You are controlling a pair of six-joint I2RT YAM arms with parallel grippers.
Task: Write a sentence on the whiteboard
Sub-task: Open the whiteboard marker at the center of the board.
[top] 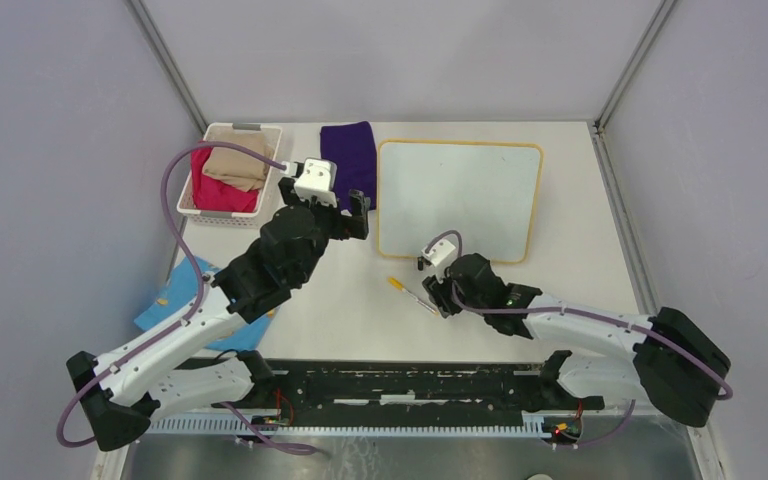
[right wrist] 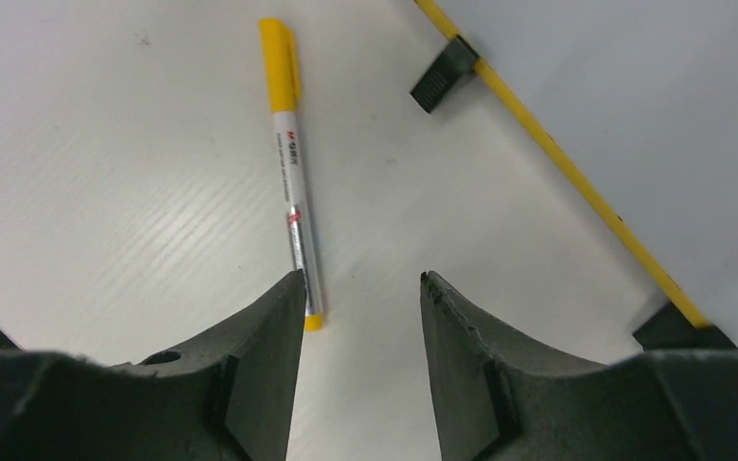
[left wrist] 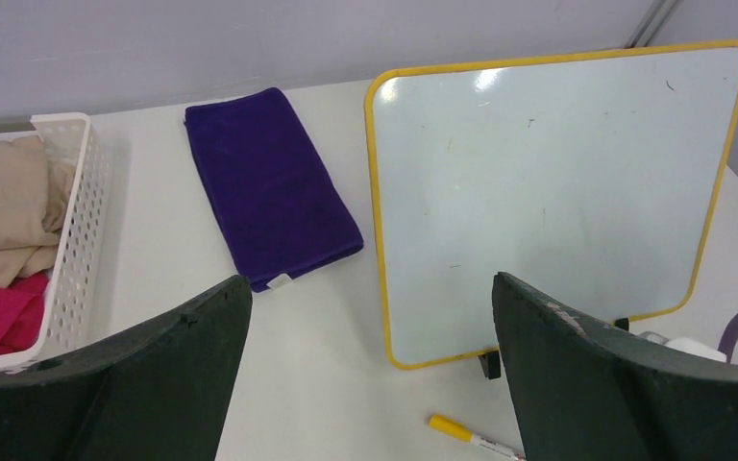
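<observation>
Pale grey walls closed in a white tabletop (top: 360, 310). On it lay a slim marker pen (right wrist: 288, 163) with a yellow cap, a yellow end plug and a silvery-white barrel. Small red printing ran along the barrel, but it was too fine to read.

A folded deep-purple towel (top: 350, 155) carried a small white tag (left wrist: 282, 281) at one corner, and its text was also illegible. The task's rectangular glossy whiteboard (top: 460, 195), with its thin yellow-orange frame and rounded corners, sat at the far centre-right of the tabletop, just right of the towel. It rested on two small black feet (right wrist: 437, 82) at its near edge. Its face showed only a few tiny dark specks.

The right wrist view cut off most of the board, leaving one yellow edge and the feet. From above, the right arm hid part of the pen.

A white perforated plastic basket (top: 245, 128) at the far left held a folded beige cloth (top: 232, 165) on top of a bright pink one (top: 222, 195). A blue cloth (top: 165, 305) near the left edge was partly covered by the left arm.

The left claw (left wrist: 370, 288) hung above the tabletop with its jaws spread wide on nothing, facing the board and towel. The right claw (right wrist: 360, 283) was low over the tabletop, jaws apart and empty. The pen lay with one end just inside its left finger (right wrist: 269, 327), near the board's near edge.
</observation>
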